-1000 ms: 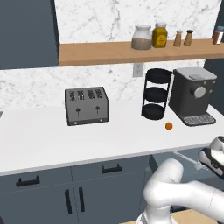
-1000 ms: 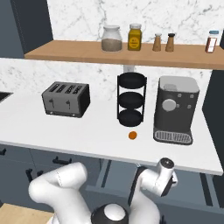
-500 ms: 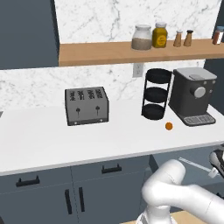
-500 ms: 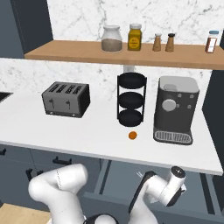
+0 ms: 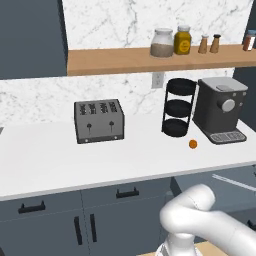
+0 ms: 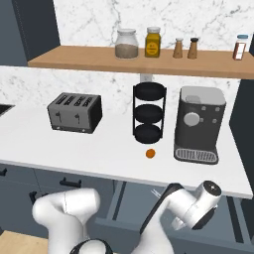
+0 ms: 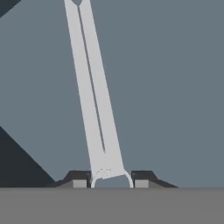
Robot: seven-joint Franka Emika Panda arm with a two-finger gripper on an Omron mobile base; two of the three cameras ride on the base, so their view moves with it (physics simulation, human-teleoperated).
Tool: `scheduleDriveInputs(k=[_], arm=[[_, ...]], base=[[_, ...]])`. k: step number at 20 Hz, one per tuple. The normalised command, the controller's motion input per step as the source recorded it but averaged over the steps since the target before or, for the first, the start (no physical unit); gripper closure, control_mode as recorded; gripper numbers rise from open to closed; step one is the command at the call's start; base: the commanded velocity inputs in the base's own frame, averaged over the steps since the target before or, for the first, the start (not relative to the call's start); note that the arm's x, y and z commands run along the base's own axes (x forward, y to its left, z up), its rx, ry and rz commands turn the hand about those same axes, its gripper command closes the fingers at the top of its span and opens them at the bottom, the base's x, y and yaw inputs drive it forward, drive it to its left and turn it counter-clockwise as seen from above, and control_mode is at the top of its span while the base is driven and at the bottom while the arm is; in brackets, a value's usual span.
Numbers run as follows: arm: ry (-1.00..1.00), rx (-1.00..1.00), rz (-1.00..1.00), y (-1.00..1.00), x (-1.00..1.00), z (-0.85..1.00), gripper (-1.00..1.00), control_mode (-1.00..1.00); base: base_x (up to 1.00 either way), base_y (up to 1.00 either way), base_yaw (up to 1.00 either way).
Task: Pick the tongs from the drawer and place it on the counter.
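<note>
Tongs [image 7: 94,87] run as two flat, pale silvery strips, smooth and matte, from the looped hinge end at 6 o'clock in the hand view up to about 11 o'clock, the strips lying side by side with a thin seam between them. We see them held above the plain slate-grey floor of the drawer [image 7: 175,87], which has no texture at all; a darker wedge cuts in at 8 o'clock. In the left base view the tongs [image 5: 234,182] show as a slim white line at 4 o'clock, inside the open drawer [image 5: 210,187] below the counter [image 5: 45,165] edge.

Our gripper [image 7: 111,181] stands with its two dark, blocky fingertips [image 7: 79,180] spread, one on each side of the rounded hinge loop, holding it.

Above the drawer the counter is flat, white and glossless. On it sit a boxy grey toaster [image 5: 99,120], a black three-tier round rack [image 5: 179,107], a small orange ball [image 5: 193,144] and a dark coffee machine [image 5: 221,108]. A wooden shelf [image 5: 110,60] carries jars [image 5: 162,42] before veined marble.
</note>
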Motion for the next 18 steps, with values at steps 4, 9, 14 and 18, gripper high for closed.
scheduleDriveInputs(k=[4, 9, 14, 18], arm=[[-0.03, 0.01, 0.21, 0.01, -0.04, 1.0, 1.0, -1.0], [-0.14, 0.0, 0.18, 0.19, -0.01, 1.0, 1.0, -1.0], [-0.14, 0.01, 0.09, 0.63, 0.16, 0.74, 1.0, -1.0], [-0.04, 0.0, 0.01, 1.0, 0.66, 0.13, 1.0, -1.0]], base=[[0.0, 0.0, 0.0], [0.0, 0.0, 0.0], [0.0, 0.0, 0.0], [0.0, 0.0, 0.0]])
